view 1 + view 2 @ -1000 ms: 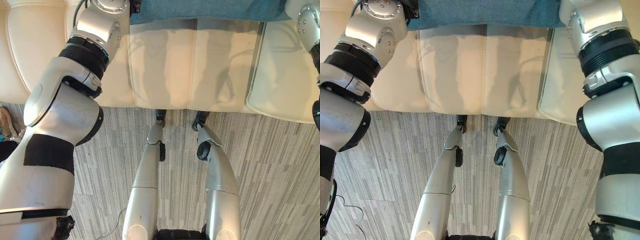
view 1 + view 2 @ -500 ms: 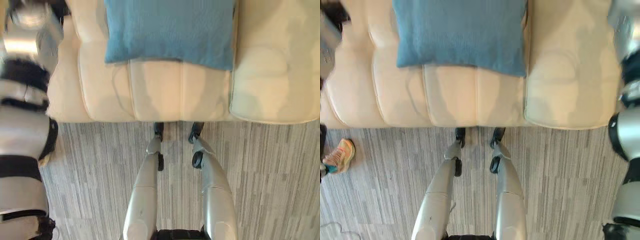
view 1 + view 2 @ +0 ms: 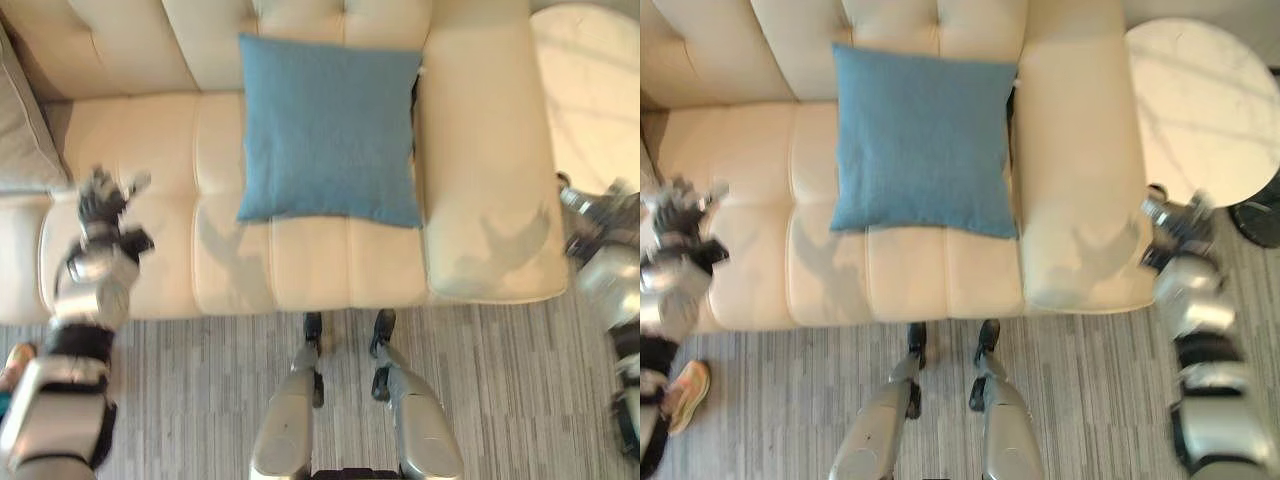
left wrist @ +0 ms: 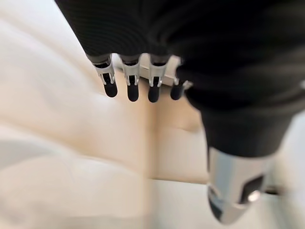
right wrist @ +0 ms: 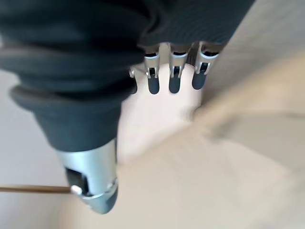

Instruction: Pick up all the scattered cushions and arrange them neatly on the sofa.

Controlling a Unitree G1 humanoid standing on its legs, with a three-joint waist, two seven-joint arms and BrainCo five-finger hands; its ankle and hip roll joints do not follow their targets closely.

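Left eye view: a blue cushion (image 3: pixel 330 130) is seen lying flat on the cream sofa (image 3: pixel 480 200), its top edge against the backrest and its right edge beside the armrest. The left robot hand (image 3: pixel 103 200) is held over the left seat with fingers spread and empty. The right robot hand (image 3: pixel 1175 222) is held empty, fingers relaxed, between the armrest and a round white tabletop (image 3: pixel 1200 100).

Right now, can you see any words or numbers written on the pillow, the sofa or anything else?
None: there is no readable text.
The blue cushion is plain cloth with no label showing.
The cream sofa has no print or tag in view.
The round white table shows only faint veins, no writing.
The left hand and right hand carry no legible marks.
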